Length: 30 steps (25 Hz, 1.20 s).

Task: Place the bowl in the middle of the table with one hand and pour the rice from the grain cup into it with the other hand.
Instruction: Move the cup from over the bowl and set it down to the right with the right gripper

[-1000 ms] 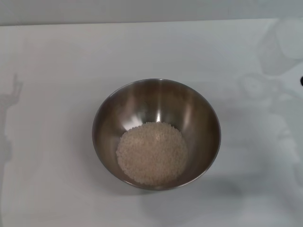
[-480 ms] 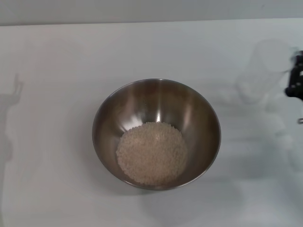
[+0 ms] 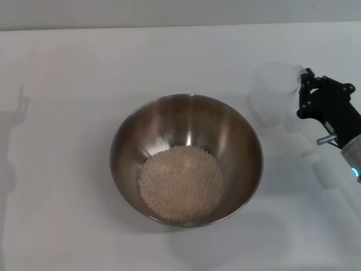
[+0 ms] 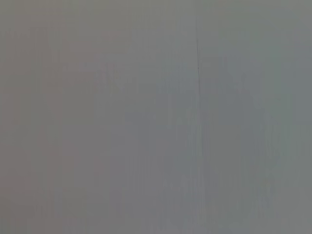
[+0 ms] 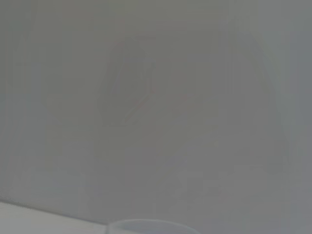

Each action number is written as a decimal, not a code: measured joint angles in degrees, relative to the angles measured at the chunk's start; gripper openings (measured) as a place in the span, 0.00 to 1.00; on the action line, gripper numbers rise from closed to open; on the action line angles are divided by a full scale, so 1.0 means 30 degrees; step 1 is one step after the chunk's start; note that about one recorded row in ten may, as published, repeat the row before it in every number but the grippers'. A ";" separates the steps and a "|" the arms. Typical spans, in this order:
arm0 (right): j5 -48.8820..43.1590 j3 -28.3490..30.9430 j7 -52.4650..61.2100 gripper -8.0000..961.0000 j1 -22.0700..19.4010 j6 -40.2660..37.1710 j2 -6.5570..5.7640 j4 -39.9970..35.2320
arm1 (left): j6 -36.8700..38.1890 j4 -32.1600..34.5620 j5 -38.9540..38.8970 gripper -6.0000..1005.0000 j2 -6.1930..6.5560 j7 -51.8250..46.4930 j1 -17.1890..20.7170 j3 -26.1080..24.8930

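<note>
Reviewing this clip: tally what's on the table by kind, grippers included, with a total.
Steel bowl: 1
Rice heap, inside the bowl: 1
Clear grain cup, at the right gripper: 1
Grippers in view: 1 (right)
Total: 4

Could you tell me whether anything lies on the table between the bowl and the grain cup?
No; in the head view only bare table separates the bowl from the grain cup, which the right gripper holds.

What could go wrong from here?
1. The cup looks empty and the rice already lies in the bowl; a repeat pour would add nothing.
2. The right gripper holds the cup at its edge only; it may tip when set down.
3. A swing toward the bowl could knock its rim.
</note>
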 joint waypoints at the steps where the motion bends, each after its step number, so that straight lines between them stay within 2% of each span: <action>1: -0.0122 -0.0198 0.0004 0.04 0.0175 0.0218 -0.0002 0.0014 | 0.0000 0.0001 -0.0001 0.83 0.0000 0.0000 -0.0001 0.0000; 9: -0.0661 -0.0498 0.0022 0.04 0.0644 0.1475 -0.0013 0.0096 | -0.0044 0.0116 -0.0001 0.83 0.0001 0.0001 -0.0174 0.0000; 30: -0.0702 -0.1250 0.0026 0.06 0.1072 0.2514 -0.0022 0.0139 | -0.0370 0.0176 -0.0001 0.83 0.0000 0.0001 -0.0476 -0.0002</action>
